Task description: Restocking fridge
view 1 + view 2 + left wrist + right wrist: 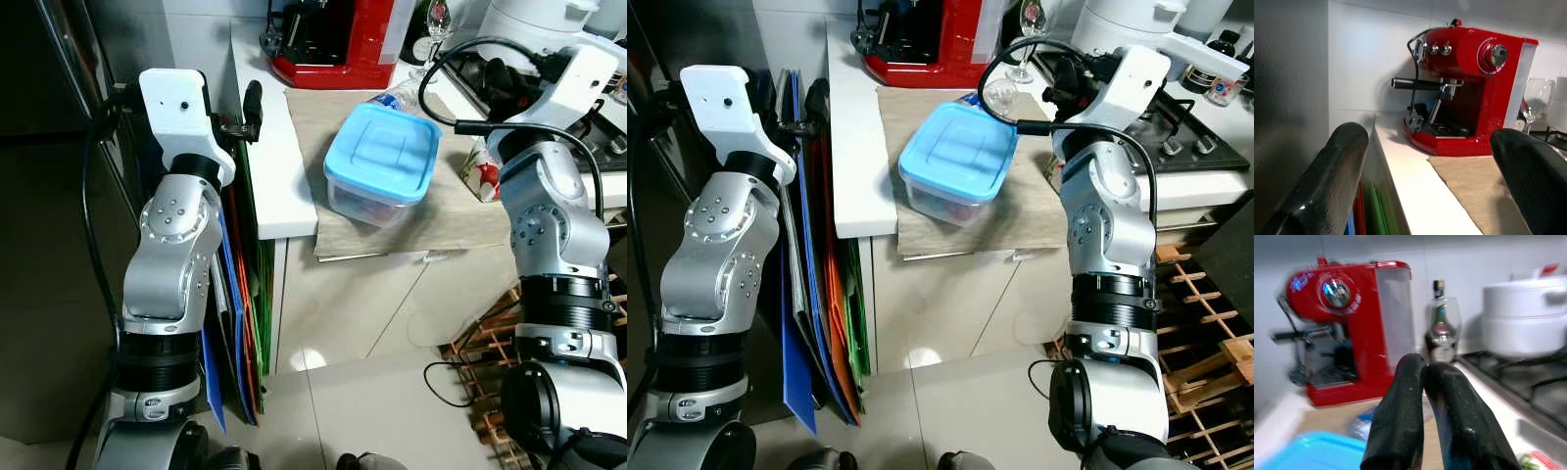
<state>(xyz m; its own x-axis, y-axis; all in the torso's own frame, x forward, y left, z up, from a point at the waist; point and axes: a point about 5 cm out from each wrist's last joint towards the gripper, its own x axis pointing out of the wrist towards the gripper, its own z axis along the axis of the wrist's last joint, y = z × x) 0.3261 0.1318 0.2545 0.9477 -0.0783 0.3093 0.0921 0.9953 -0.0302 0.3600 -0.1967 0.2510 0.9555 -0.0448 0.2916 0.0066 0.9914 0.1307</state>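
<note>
Approaching: I face the blue-lidded container [381, 164] on the counter.
Left gripper [1435, 181]: fingers apart.
Right gripper [1436, 421]: fingers together, empty.
Next: I judge a grasp on the container.

arms: silver, screwed joints | wrists: white housings | cables: black | fingers [1327, 186]: glossy black

White counter [279, 166] ahead of me, beige mat [392, 225] draped over its front edge. Red espresso machine [1469, 93] at back against pale wall [1366, 63], wine glass [1537, 100] beside it. Gas hob [1185, 137] to my right, white pot [1528, 323] on it. Glossy tiled floor [353, 401]. Coloured folders [818, 323] wedged beside cabinet.
</note>
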